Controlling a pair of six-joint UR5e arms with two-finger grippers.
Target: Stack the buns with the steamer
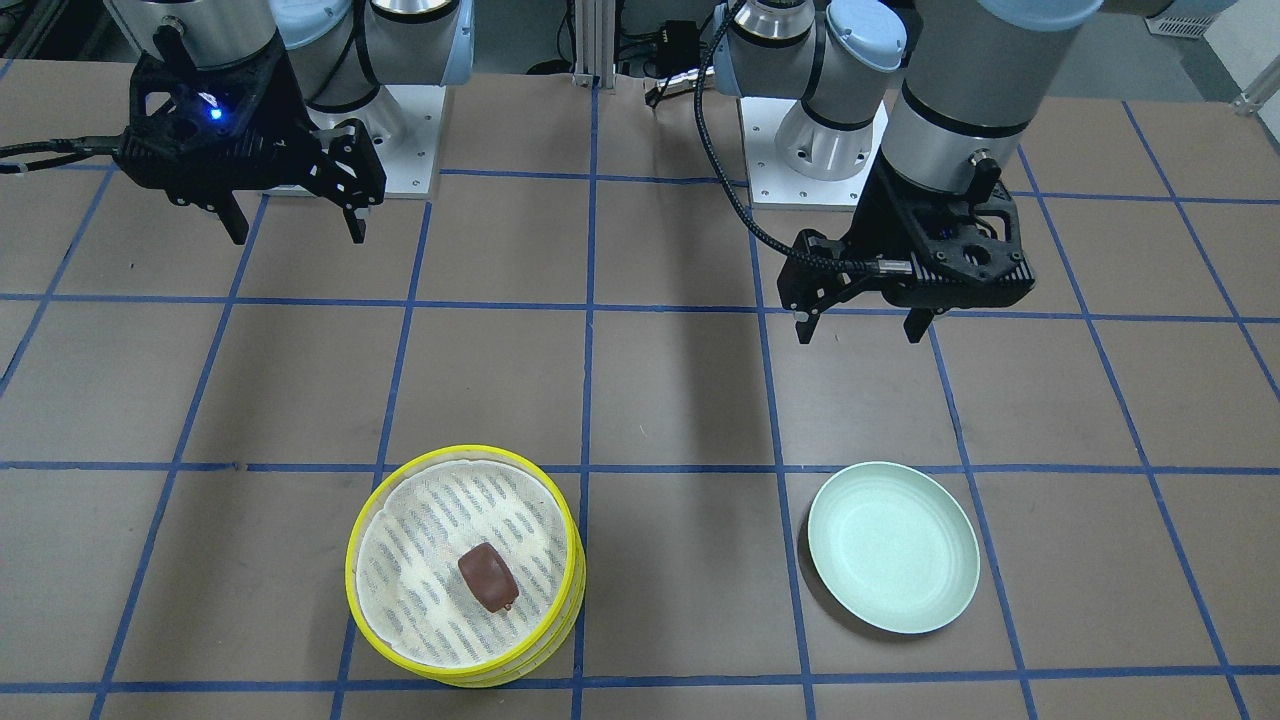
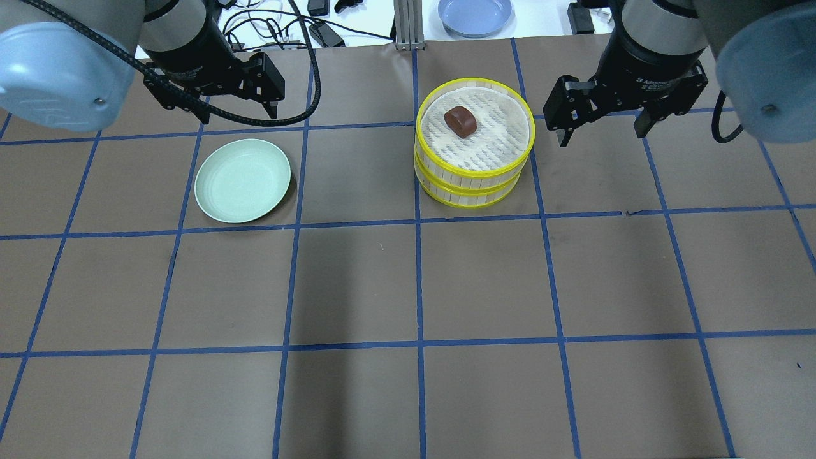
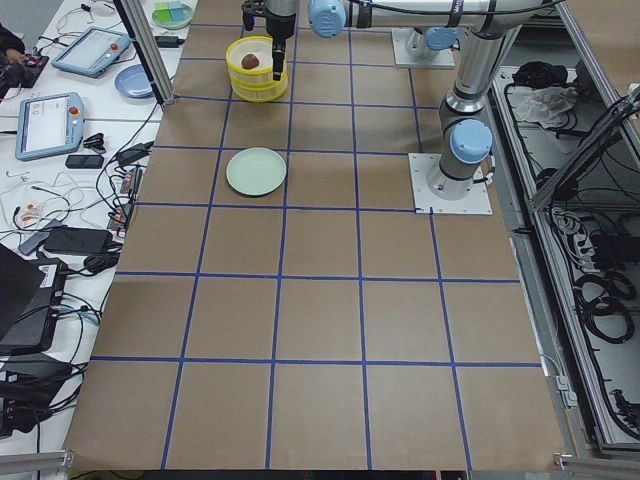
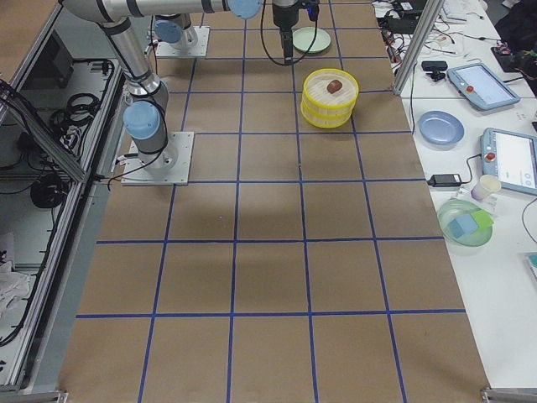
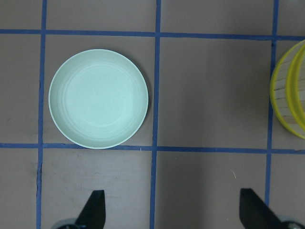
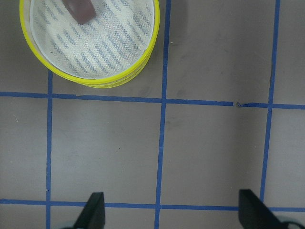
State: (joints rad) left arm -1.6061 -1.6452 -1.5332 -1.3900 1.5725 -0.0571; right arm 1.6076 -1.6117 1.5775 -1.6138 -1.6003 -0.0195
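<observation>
The two yellow-rimmed steamer trays (image 1: 352, 560) stand stacked one on the other. They also show in the overhead view (image 2: 472, 185). The dark reddish-brown bun (image 1: 487, 577) lies on the top tray's liner (image 2: 460, 121). The cream-white bun is hidden. My left gripper (image 1: 860, 335) is open and empty, hanging above the table behind the pale green plate (image 1: 893, 546). Its wrist view shows the plate (image 5: 98, 98) and the steamer's edge (image 5: 286, 90). My right gripper (image 1: 298, 237) is open and empty, up beside the stack (image 2: 601, 136). Its wrist view shows the steamer (image 6: 105, 47).
The green plate (image 2: 242, 180) holds nothing. A blue plate (image 2: 475, 14) and cables lie on the white bench beyond the mat's far edge. Both arm bases stand at the robot's side of the table. Blue tape lines grid the brown mat.
</observation>
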